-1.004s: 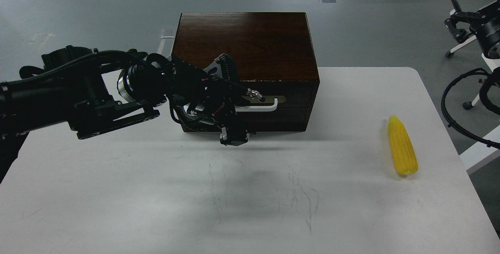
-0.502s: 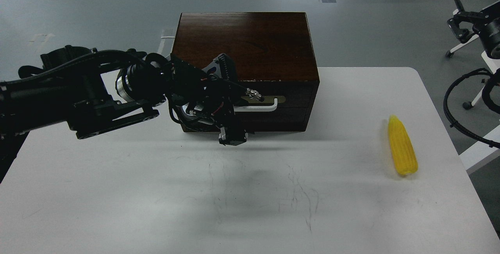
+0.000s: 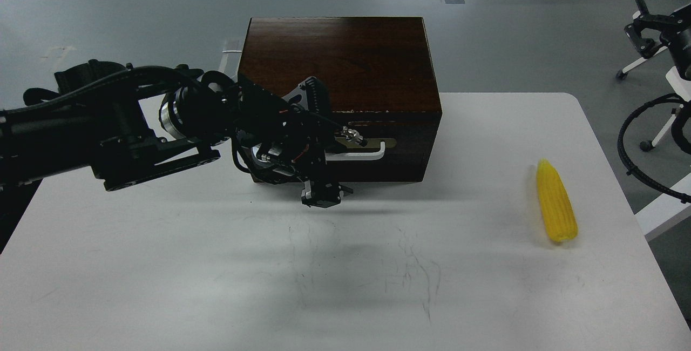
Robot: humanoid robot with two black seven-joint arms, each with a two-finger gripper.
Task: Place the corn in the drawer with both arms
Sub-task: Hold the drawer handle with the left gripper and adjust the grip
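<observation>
The left gripper (image 3: 345, 143) is at the drawer (image 3: 402, 148) handle, grip unclear; the corn (image 3: 556, 201) lies far off at 4 o'clock.

Single head view, looking forward and down, table (image 3: 162, 264) close below

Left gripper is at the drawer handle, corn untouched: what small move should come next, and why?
Probably pull the left gripper straight back toward the robot. It sits at the white handle, the drawer looks barely open, and the corn lies on the table to the right.
</observation>
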